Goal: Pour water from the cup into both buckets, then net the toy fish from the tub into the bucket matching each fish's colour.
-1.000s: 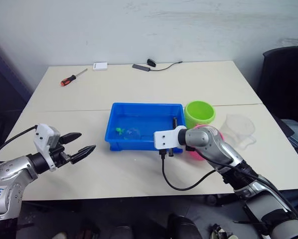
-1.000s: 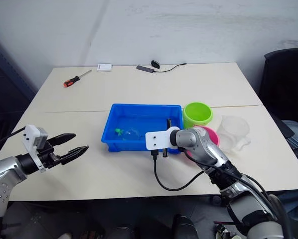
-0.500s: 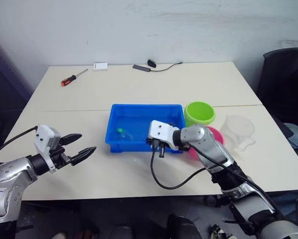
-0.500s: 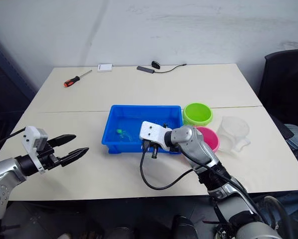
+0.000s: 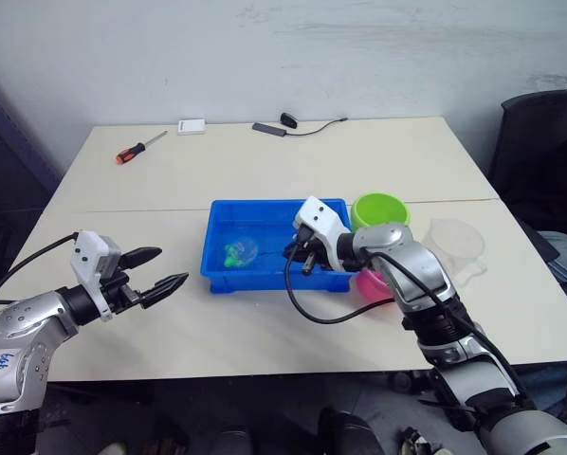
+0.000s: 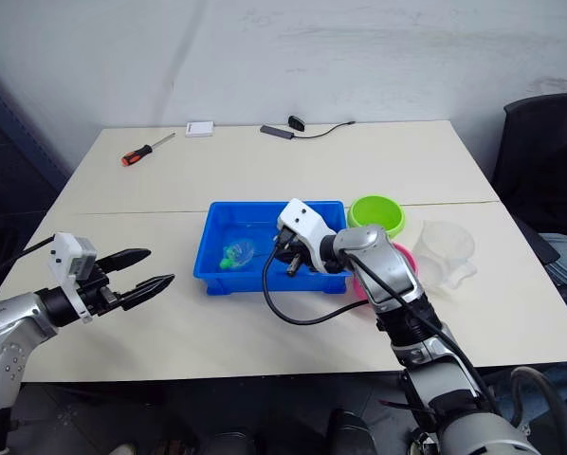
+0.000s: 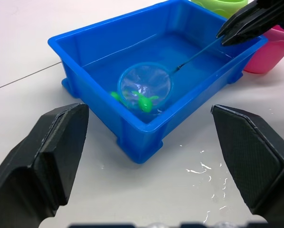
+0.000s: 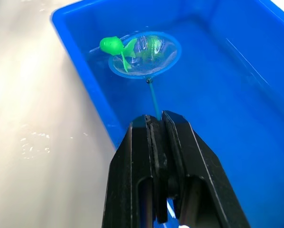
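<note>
Since a second ago, the right end effector point(image 5: 302, 254) has swung from the tub's near edge, by the pink bucket point(image 5: 371, 283), up over the tub point(image 5: 228, 275), clenched on the net's stick. The net point(image 7: 145, 88) now sits low inside the tub towards nine o'clock, with green toy fish point(image 8: 114, 46) at its hoop; whether they lie in the mesh I cannot tell. The green bucket point(image 5: 380, 209) stands at the tub's three o'clock, the cup point(image 5: 454, 246) beyond it. The left end effector point(image 5: 160, 279) hovers released, barely changed, near the surface's point(image 5: 170, 332) eight o'clock edge.
</note>
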